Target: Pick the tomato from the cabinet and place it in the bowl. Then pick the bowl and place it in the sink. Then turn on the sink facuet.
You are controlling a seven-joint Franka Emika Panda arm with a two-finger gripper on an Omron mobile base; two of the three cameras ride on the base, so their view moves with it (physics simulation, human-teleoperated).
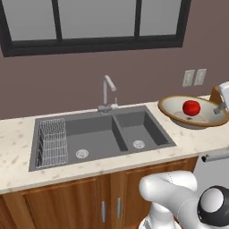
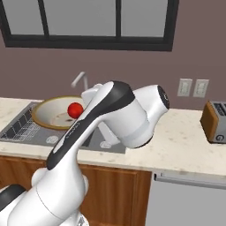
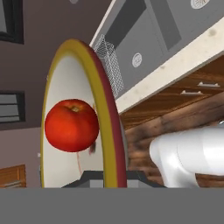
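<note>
Tomato [image 3: 71,125] inside bowl [image 3: 103,87], jaws pinched on bowl rim, sink [image 1: 100,134] basins below

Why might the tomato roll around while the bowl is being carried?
The tomato is round and glossy, so it probably rolls easily. It sits loose inside the bowl, which looks slightly tilted, so it may slide toward the low side.

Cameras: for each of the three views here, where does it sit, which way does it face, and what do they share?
Left base view: behind the arm's left, looking forward and down at the sink, faucet and lifted bowl; white arm links at lower right.
Right base view: behind the arm's right; the arm crosses the frame before the counter and toaster.
Hand view: on the hand, rolled sideways, gripper shut on the bowl's rim.
All three show the bowl holding the tomato.
</note>
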